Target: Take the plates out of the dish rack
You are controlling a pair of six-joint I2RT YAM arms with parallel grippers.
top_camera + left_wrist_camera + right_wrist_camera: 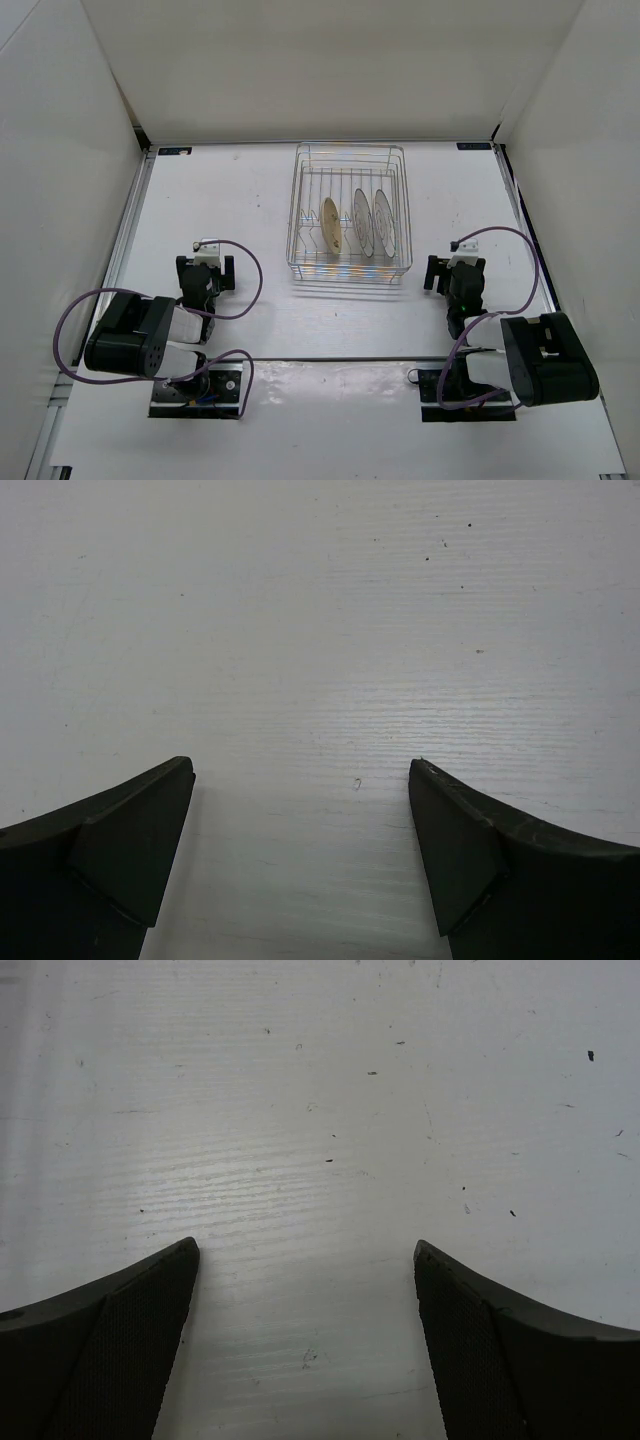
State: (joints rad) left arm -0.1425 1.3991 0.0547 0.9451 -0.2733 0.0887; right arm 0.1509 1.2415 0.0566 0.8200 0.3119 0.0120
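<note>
Your left gripper [302, 772] is spread wide over the table [230, 190], holding nothing. The dish rack [297, 215] stands far and central. Upright inside it are a tan plate [331, 224], a middle silver plate [362, 222] and a right silver plate [382, 220]. Your right gripper [306, 1250] is also wide open and empty.

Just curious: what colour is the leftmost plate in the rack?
The plate is tan; top external view.
</note>
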